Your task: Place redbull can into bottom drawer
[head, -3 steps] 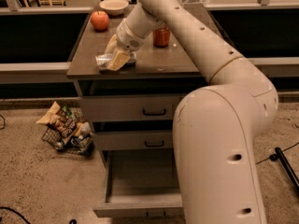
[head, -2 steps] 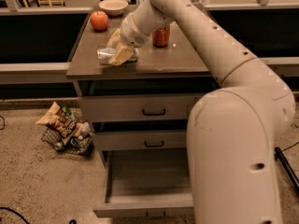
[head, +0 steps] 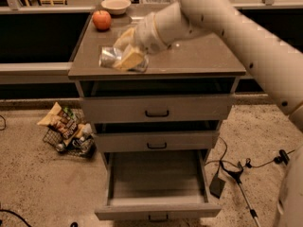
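Free room around my gripper (head: pixel 127 56), which is clamped on the redbull can (head: pixel 107 58) at the front left of the cabinet top (head: pixel 199 58). An apple (head: pixel 101 20) and a bowl (head: pixel 116 5) stand behind it; a red can stands near the middle, behind my arm. The bottom drawer (head: pixel 158 211) stands pulled out, open from above, below the middle drawer (head: pixel 156 141). A snack basket (head: pixel 66 131) lies on the floor to its left, cables (head: pixel 236 167) to its right.

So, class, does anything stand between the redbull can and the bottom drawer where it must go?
Nothing visible does. The gripper holds the redbull can at the front edge of the cabinet top, and the bottom drawer stands pulled out below it.
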`<state>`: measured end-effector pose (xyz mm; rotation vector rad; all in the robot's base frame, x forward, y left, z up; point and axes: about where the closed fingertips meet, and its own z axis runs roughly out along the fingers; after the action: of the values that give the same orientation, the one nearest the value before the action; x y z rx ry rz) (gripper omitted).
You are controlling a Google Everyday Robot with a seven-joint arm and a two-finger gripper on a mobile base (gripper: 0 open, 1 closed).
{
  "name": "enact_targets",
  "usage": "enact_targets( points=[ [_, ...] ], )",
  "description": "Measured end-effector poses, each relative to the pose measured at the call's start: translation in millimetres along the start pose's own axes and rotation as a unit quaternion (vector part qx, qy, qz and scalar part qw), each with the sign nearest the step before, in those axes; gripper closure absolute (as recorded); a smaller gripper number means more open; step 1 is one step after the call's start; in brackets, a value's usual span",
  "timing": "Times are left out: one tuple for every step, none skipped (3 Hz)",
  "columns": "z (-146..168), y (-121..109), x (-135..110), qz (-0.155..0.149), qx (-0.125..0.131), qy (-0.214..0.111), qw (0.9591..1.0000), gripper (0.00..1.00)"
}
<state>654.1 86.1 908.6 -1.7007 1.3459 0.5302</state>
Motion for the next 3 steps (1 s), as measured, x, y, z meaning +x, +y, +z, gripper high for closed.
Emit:
enact_targets(
  points=[
    [22, 57, 19, 0.084, -0.036, -0.03, 0.9953, 1.0],
    [22, 57, 19, 0.084, -0.036, -0.03, 0.9954, 1.0],
    [25, 76, 55, 0.117, -0.029, 0.0, 0.9927, 1.0]
  ],
)
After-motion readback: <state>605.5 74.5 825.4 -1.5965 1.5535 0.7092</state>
